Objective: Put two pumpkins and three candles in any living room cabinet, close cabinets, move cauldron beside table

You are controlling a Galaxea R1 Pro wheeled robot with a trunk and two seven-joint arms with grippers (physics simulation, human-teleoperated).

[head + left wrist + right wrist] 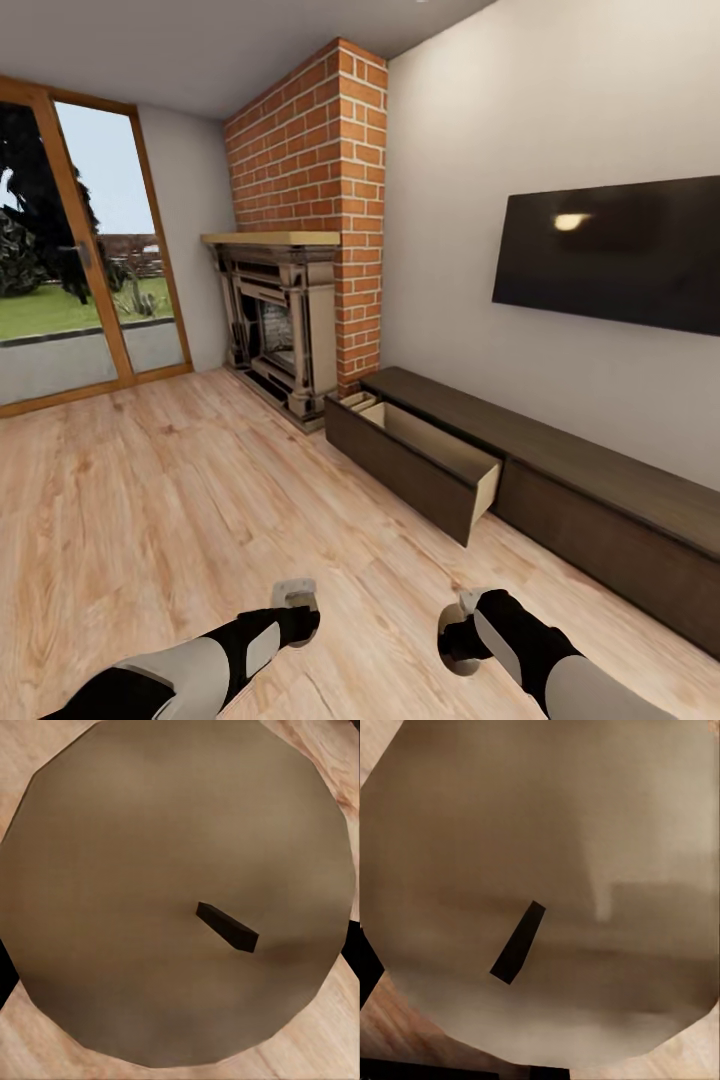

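Low in the head view, my left gripper (297, 606) is shut on a grey-tan candle (293, 592) over the plank floor. My right gripper (458, 626) is shut on another candle (450, 628). In the left wrist view that candle's flat top (150, 907) sits very close, with a dark wick (227, 928). The right wrist view shows the other candle's top (547, 855) and its wick (517, 943) just as near. The long dark brown cabinet (590, 500) runs along the right wall, ahead and to the right of both grippers. Its left drawer (420, 462) is pulled out, pale inside.
An ornate grey fireplace (280, 325) stands under a red brick chimney (315, 190) at the back. A black TV (610, 255) hangs above the cabinet. Glass doors (80, 270) in a wooden frame fill the left wall. Wood floor (170, 500) stretches ahead.
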